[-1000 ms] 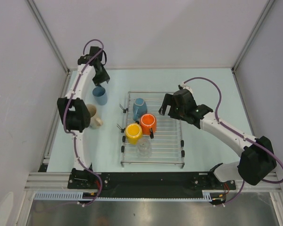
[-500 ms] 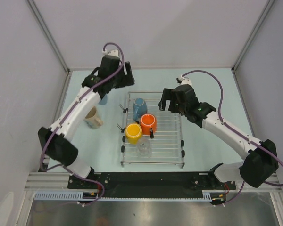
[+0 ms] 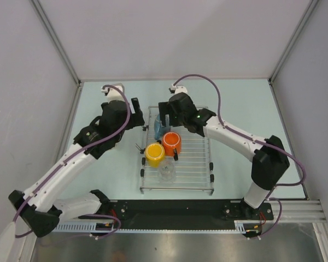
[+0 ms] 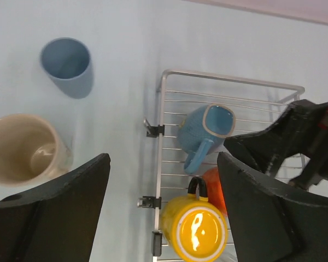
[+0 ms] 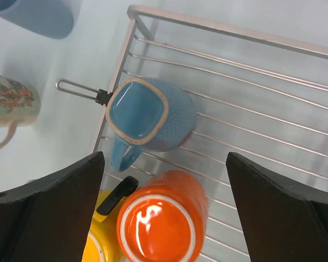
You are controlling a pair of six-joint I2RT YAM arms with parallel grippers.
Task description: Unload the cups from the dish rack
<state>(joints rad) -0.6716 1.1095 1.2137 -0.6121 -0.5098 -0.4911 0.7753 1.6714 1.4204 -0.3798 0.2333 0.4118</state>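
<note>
The light blue mug (image 5: 153, 114) stands bottom up on the dish rack (image 5: 235, 30), its squarish tan-edged base facing up at me. It sits right under the gap of my right gripper (image 5: 165, 158), whose jaws stand wide with nothing in them. That arm comes in from the right with its elbow bent and its wrist turned down over the rack's far left corner. A glossy orange mug (image 5: 161, 215) stands on end under the same gap on the nearer side, just beside the yellow cup (image 5: 95, 240). The clear glass (image 3: 167, 172) sits right up against them, closer to the bases. The rack is thin silver bars.

My left gripper (image 4: 163, 164) hangs over the rack's left rail, jaws wide and empty, on a long outstretched arm. Outside its left finger, a smooth blue cup (image 4: 67, 65) and a beige cup (image 4: 24, 148) stand upright on the pale table (image 3: 235, 109).
</note>
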